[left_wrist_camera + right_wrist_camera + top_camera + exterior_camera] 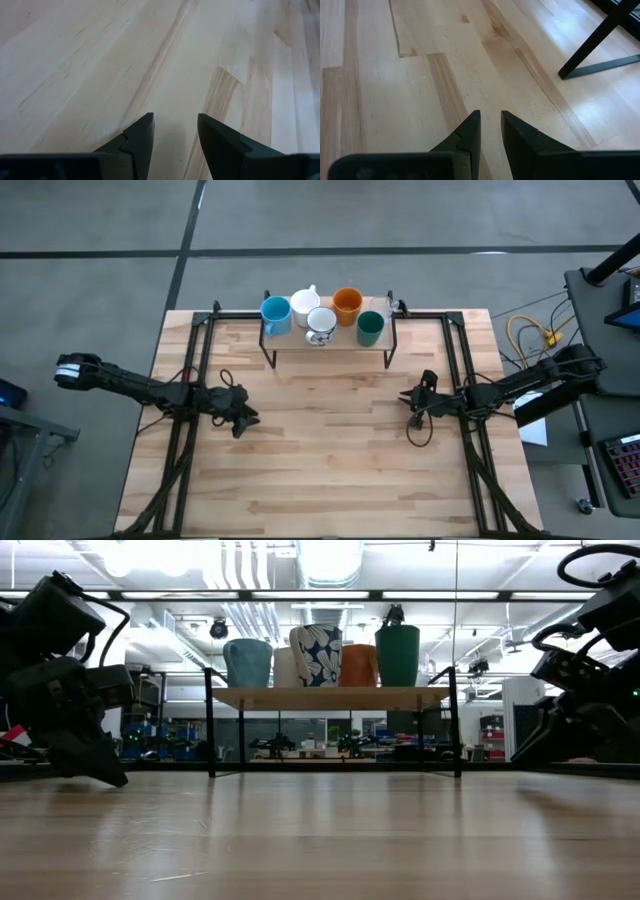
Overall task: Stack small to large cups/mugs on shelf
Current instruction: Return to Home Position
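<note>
Currently, in the high view, I read the left gripper low over the table near its left side. The right gripper sits likewise near the right side. The shelf stands well ahead of both grippers and between them crosswise. On it, running from the left gripper's side to the right gripper's side:
- the blue mug
- the white mug
- the white patterned mug, just in front of the white mug
- the orange mug
- the green mug

The clear glass shows only faintly behind the green mug.

Low view: every mug stands upright on the shelf board. The white patterned mug partly covers the white mug. Each gripper hangs close to the tabletop, one on either side of the shelf, touching no mug.

Left wrist view: the fingers are moderately parted, with only bare wood between them.

Right wrist view: the fingers are set to a narrow gap and grip nothing. A black metal leg rests on the wood beyond the fingertips, off to one side.
</note>
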